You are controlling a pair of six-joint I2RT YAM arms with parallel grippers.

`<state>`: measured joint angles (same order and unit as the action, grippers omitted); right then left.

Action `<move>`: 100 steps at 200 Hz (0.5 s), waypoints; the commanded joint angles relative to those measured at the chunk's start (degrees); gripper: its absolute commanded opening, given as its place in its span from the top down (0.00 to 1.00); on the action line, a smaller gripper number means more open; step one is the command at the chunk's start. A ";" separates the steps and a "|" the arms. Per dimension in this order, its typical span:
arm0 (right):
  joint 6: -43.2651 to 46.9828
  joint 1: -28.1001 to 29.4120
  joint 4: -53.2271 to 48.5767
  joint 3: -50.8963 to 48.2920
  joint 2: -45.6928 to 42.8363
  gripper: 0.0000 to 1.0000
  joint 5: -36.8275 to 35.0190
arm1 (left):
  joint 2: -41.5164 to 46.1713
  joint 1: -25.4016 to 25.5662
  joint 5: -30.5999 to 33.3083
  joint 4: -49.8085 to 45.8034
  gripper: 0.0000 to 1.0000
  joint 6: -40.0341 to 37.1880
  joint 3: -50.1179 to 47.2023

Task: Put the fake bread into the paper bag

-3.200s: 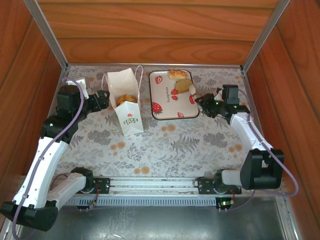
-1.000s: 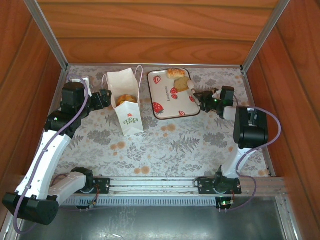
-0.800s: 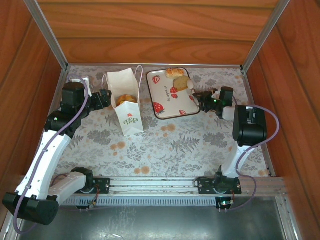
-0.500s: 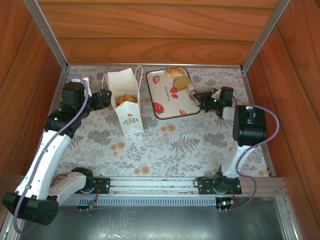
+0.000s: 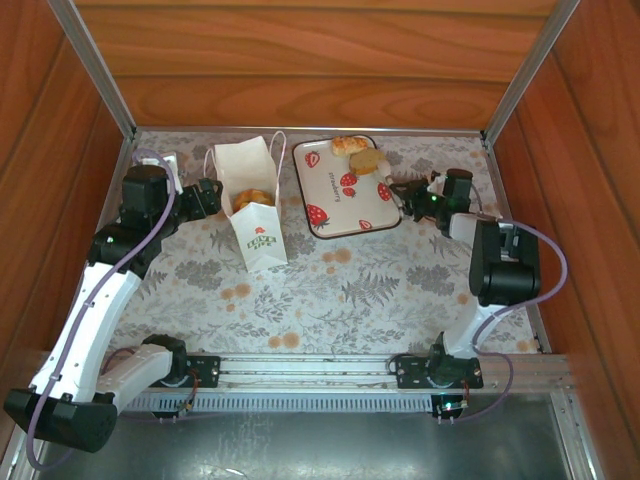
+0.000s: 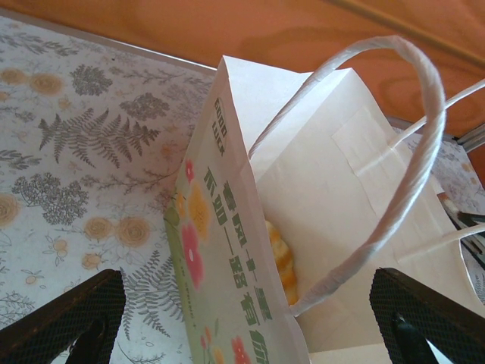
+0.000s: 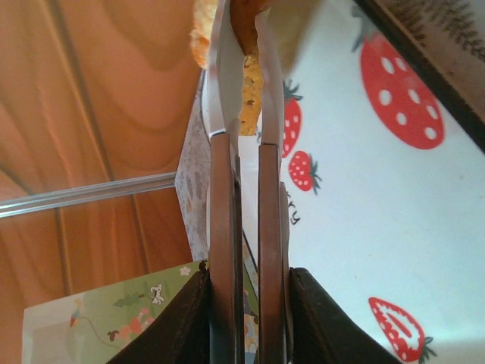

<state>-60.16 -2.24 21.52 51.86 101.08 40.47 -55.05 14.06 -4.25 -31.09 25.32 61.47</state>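
Top view: my left gripper [image 5: 207, 195] sits just beside the upright paper bag [image 5: 255, 225], pastries [image 5: 253, 197] inside; my right gripper [image 5: 392, 185] holds tongs at a toast slice [image 5: 368, 163] near the strawberry tray's [image 5: 335, 205] right edge. Left wrist: jaws spread wide at the paper bag [image 6: 364, 197]. Right wrist: fingers [image 7: 220, 114] pressed on the tongs' handles

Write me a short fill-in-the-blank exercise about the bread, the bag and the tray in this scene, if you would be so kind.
1. The right gripper is shut on a pair of tongs at the ___-print tray.
2. The left gripper stands ___ at the paper bag.
3. The logo on the paper bag is ___.
Missing words: strawberry; open; green.
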 commanded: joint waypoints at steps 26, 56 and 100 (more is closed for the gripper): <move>11.11 0.32 -11.31 -1.23 -11.88 0.71 -0.56 | 0.91 -0.08 0.65 0.54 0.11 -0.04 1.14; 17.06 0.35 -20.12 -1.58 -20.24 0.71 -1.73 | 0.64 -0.70 -0.26 0.55 0.11 0.71 1.66; 21.26 0.40 -29.47 -1.25 -33.02 0.71 -2.66 | -0.81 -0.97 -2.25 0.59 0.11 1.48 3.43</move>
<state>-43.86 -2.22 -1.69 50.92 73.93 37.93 -55.13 13.47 -4.91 -31.14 25.89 62.41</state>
